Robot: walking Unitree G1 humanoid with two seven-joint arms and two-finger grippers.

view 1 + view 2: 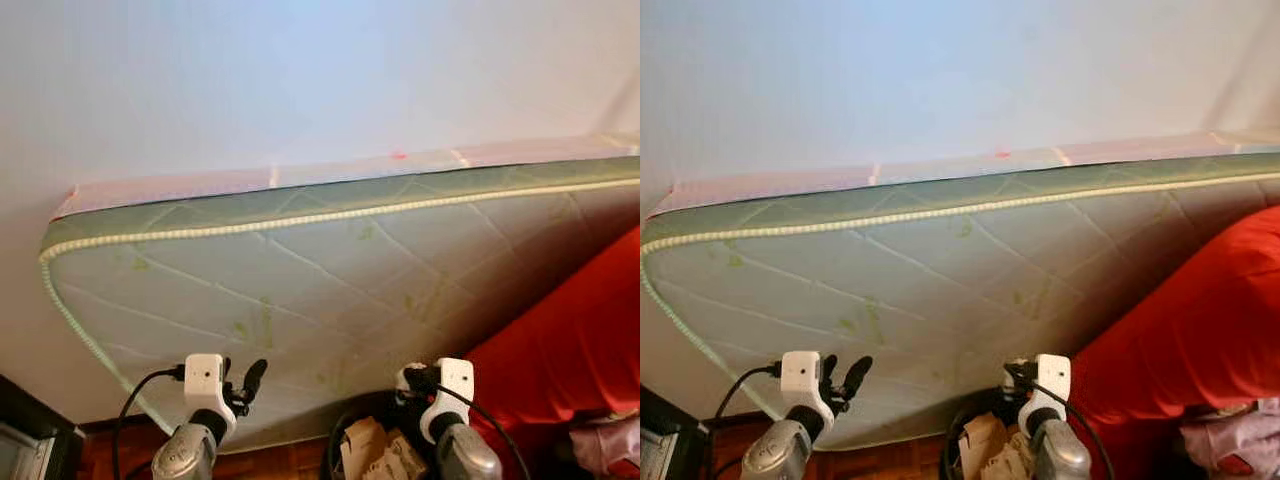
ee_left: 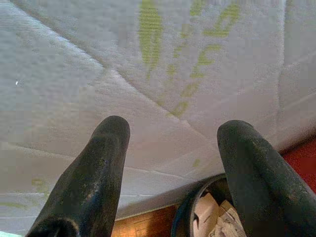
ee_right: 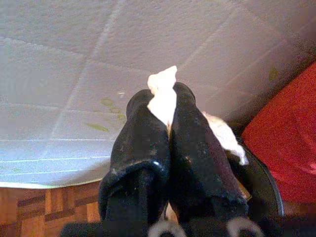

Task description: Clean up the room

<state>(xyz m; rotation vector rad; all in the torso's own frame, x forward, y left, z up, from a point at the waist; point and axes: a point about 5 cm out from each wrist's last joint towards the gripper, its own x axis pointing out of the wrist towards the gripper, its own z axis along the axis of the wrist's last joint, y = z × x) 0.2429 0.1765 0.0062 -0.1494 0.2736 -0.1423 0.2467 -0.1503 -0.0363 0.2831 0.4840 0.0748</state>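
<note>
- The right hand (image 3: pixel 160 106) is held up in front of the mattress (image 1: pixel 330 280), its two fingers squeezed tight on a white scrap of paper (image 3: pixel 162 96).
- The left hand (image 2: pixel 173 148) is up too, with its fingers wide apart and nothing between them.
- A dark bin (image 2: pixel 190 217) with paper trash sits on the wood floor (image 1: pixel 270 462) below both hands.
- A red blanket (image 1: pixel 580 340) lies just beside the bin.

Quilted mattress (image 1: pixel 330 270) leans on pale wall (image 1: pixel 300 80), ahead of the pincers. Red cover (image 1: pixel 580 330) right. Wood floor (image 1: pixel 280 462) below.
</note>
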